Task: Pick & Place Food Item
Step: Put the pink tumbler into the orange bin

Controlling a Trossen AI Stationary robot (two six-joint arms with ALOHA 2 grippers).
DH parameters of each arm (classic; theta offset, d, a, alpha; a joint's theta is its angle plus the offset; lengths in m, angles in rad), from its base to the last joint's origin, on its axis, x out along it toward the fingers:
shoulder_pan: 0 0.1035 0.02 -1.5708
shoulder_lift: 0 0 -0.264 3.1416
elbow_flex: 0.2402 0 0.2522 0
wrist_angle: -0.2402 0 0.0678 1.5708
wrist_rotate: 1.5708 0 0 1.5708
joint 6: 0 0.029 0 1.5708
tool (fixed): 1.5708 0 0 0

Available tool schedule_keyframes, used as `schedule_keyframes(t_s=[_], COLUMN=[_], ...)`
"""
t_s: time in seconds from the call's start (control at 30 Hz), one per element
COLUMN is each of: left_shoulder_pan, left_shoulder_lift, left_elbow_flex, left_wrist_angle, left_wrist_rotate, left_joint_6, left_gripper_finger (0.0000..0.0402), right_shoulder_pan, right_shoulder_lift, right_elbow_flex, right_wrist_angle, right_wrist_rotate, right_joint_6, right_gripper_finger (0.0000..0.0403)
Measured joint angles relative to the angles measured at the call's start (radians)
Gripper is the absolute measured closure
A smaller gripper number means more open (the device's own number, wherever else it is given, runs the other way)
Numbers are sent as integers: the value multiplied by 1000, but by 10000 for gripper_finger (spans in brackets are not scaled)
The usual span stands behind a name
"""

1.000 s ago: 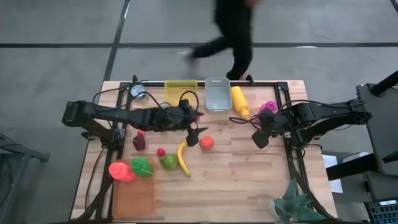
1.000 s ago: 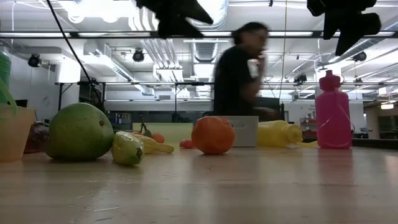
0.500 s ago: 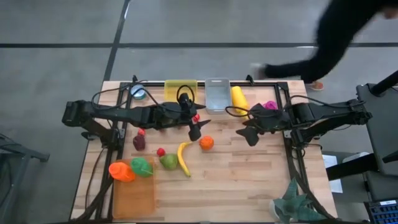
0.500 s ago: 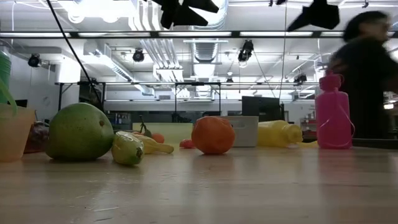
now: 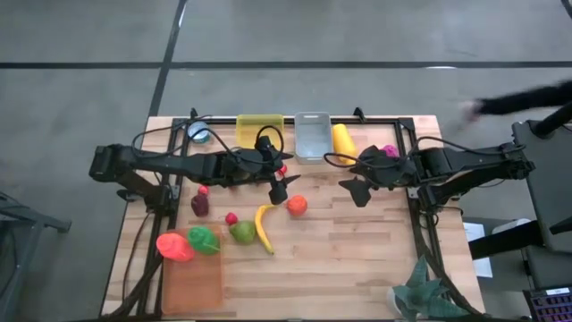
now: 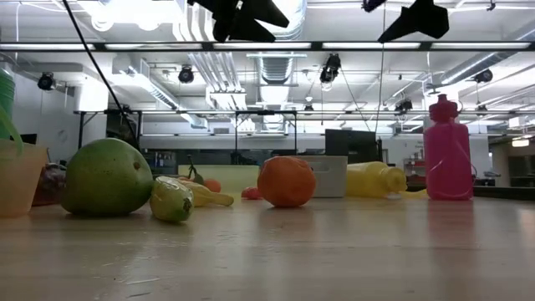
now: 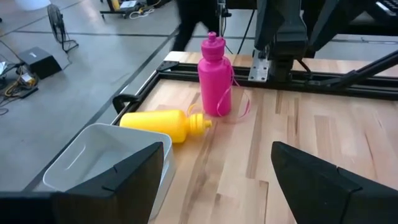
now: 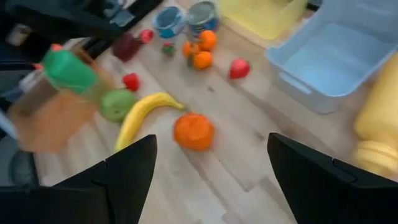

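Note:
An orange [image 5: 297, 205] rests on the wood table, also seen in the low view [image 6: 286, 181] and the right wrist view [image 8: 193, 131]. Beside it lie a banana [image 5: 262, 228], a green fruit [image 5: 242, 233] and small red pieces [image 5: 231, 218]. My left gripper [image 5: 283, 188] hangs open in the air just left of and beyond the orange; its fingers frame the left wrist view [image 7: 217, 162]. My right gripper [image 5: 355, 190] is open, raised, to the right of the orange [image 8: 211, 149]. Both show high in the low view [image 6: 242, 17] [image 6: 415, 18].
Along the far edge stand a yellow bin [image 5: 259, 130], a clear bin [image 5: 312, 136], a lying yellow bottle [image 5: 343, 143] and an upright pink bottle [image 5: 386, 152]. Near the left corner lie an orange tray [image 5: 192, 282], a red and a green item [image 5: 204, 239]. A person's leg [image 5: 527, 94] shows far right.
My right gripper has moved toward the table's left, closer to the orange, staying raised and open. My left gripper has shifted slightly toward the far edge. A person has walked past beyond the far edge, from the middle to the right. The food has stayed put.

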State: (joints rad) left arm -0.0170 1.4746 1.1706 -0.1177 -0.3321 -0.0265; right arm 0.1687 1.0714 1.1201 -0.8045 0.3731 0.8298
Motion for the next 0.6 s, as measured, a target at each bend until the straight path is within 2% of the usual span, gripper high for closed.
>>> schedule_keyframes(t_s=[0.17, 0.37, 0.47, 0.6], left_shoulder_pan=[0, 0, 0, 0], left_shoulder_lift=[0, 0, 0, 0], left_elbow_flex=[0, 0, 0, 0], left_wrist_angle=[-1, -1, -1, -2], left_wrist_rotate=[0, 2, 2, 2], left_joint_6=[0, -3, -3, -3], left_gripper_finger=[98, 98, 98, 98], right_shoulder_pan=[0, 0, -2, -55], right_shoulder_lift=[0, 0, 0, -1], right_elbow_flex=[16, 106, 168, 241], right_wrist_angle=[-91, -339, -476, -679], right_wrist_rotate=[20, 237, 323, 305], right_joint_6=[-1, 39, 156, 307], right_gripper_finger=[99, 99, 99, 99])
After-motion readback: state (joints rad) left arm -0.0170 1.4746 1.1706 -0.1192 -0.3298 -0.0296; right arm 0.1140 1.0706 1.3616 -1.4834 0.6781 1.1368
